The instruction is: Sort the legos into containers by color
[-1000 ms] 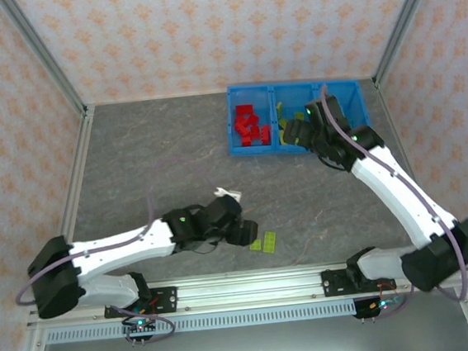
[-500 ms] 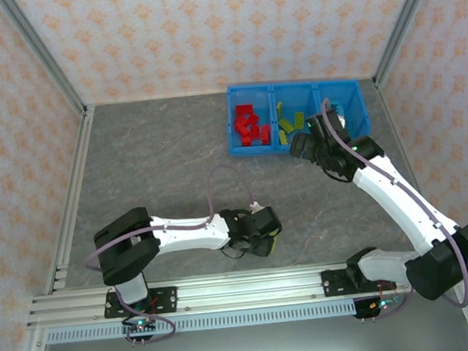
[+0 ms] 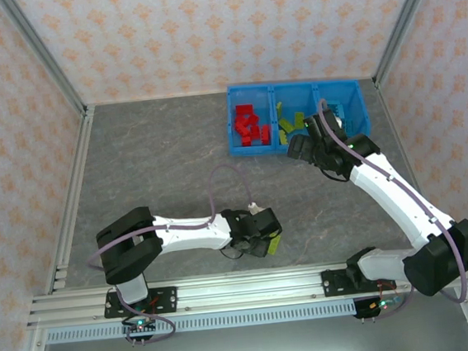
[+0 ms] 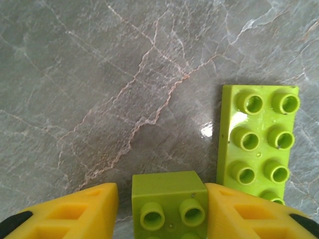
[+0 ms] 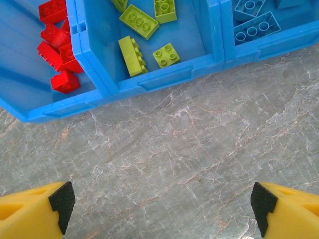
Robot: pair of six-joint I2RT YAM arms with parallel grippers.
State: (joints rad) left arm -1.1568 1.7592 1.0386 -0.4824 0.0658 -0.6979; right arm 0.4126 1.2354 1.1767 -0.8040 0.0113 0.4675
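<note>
L jaws apart, straddling small yellow-green studded plastic brick point(image 4: 168, 206) on grey marbled desk point(image 4: 99, 74). One side touching, sliver of gap on other, so not clamped yet. Just ahead, off to one side: longer yellow-green plastic brick point(image 4: 258, 137), long axis pointing away from jaws. R jaws wide apart, empty. Bright-blue plastic bin point(image 5: 164, 79) just ahead of them, mid compartment point(image 5: 99, 30) nearest.

Bin point(image 3: 256, 149) at table's point(image 3: 158, 166) 1 o'clock, bricks point(image 5: 131, 56) in all three compartments. At 6 o'clock on table: square brick point(image 4: 169, 199), long brick point(image 4: 259, 134) just beside, at its 2 o'clock in left wrist view.
</note>
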